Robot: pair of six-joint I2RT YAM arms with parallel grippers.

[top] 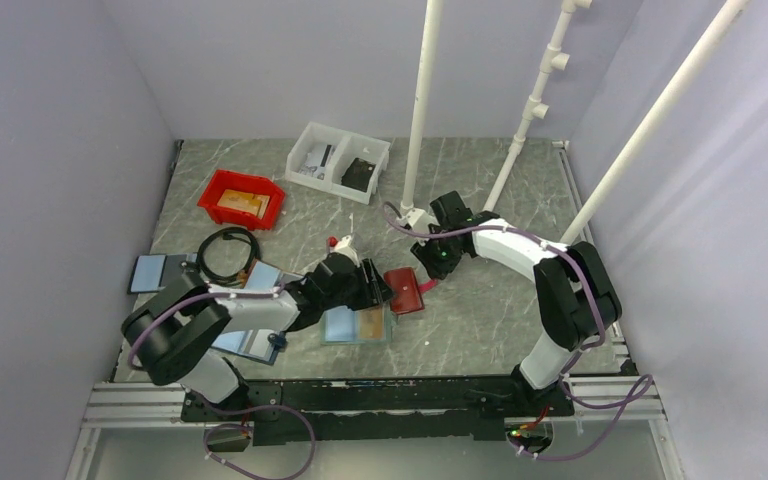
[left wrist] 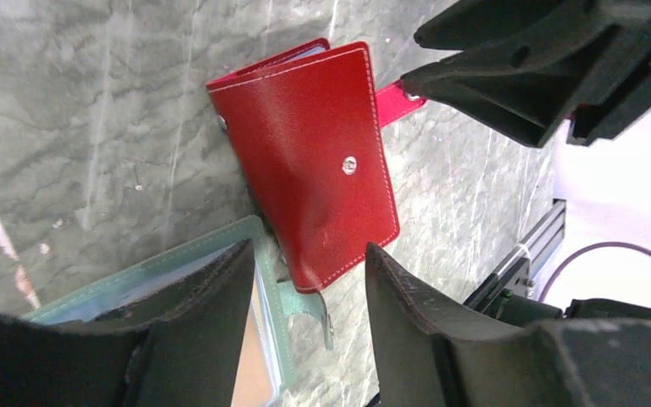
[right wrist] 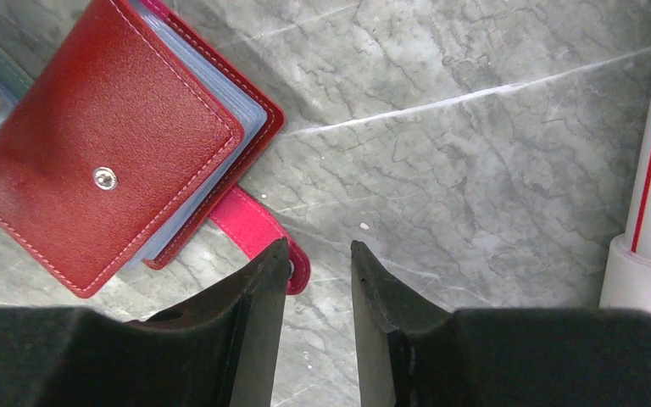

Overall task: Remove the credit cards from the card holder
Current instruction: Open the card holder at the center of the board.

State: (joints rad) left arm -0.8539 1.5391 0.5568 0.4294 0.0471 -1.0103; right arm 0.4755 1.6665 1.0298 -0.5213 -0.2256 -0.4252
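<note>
The red card holder (top: 405, 290) lies folded shut on the marble table, snap stud up, with its pink-red tab (right wrist: 254, 222) sticking out to one side. The credit cards are hidden inside; only pale blue-grey page edges (right wrist: 239, 114) show along the holder's open side. My left gripper (left wrist: 309, 248) is open just over the holder's (left wrist: 314, 178) near corner, with nothing held. My right gripper (right wrist: 318, 246) is open above the table. The tab's end lies beside its left finger (right wrist: 258, 297), just inside the gap. In the top view the left gripper (top: 378, 288) and the right gripper (top: 430, 266) flank the holder.
A light teal holder with an orange card (top: 360, 325) lies open right beside the red one, its edge (left wrist: 136, 275) under my left finger. Farther off are a red bin (top: 242, 198), a white bin (top: 338, 160), a black cable coil (top: 225, 252) and white poles (top: 422, 110).
</note>
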